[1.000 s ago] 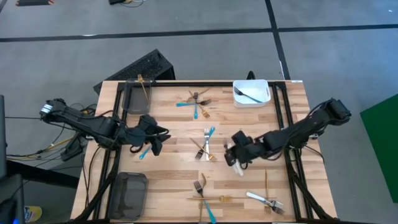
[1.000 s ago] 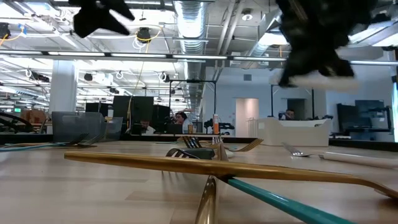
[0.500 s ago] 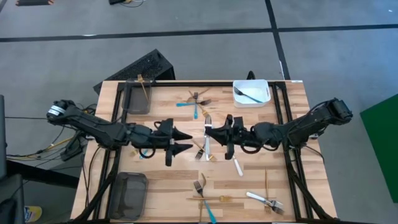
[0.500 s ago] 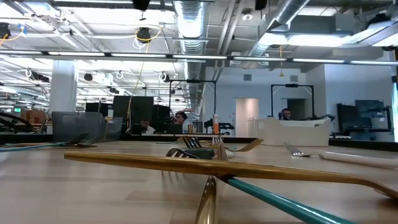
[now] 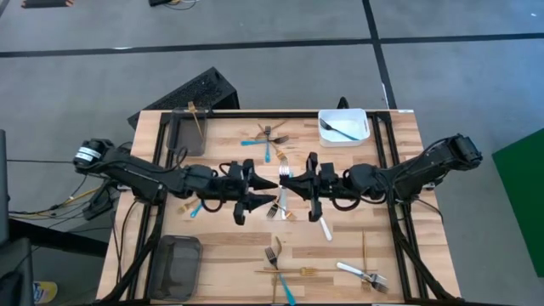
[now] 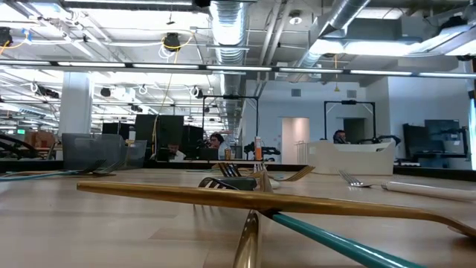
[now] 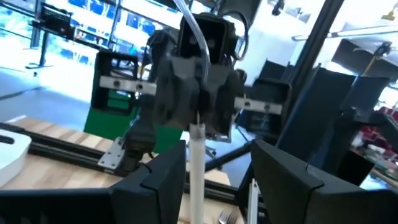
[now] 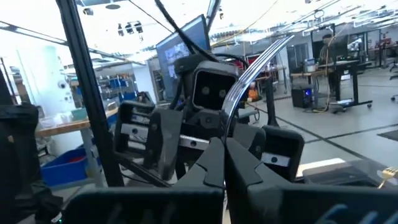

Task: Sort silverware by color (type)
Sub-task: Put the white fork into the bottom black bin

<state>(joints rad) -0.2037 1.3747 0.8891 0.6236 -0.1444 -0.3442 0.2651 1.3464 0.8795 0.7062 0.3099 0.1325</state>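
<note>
Two pincers mid-table, right pincer (image 5: 284, 182) clamping one silver fork (image 5: 284, 190), left pincer (image 5: 270, 193) spread open beside it.

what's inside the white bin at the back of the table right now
One dark-looking utensil lies diagonally inside the white bin. Nothing else shows on the bin's floor, and nothing covers it.

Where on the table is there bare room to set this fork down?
Bare wood lies between the upper dark tray and the fork cluster, and beside the lower tray. Crowded: centre under both grippers, and the near-right corner pile.
</note>
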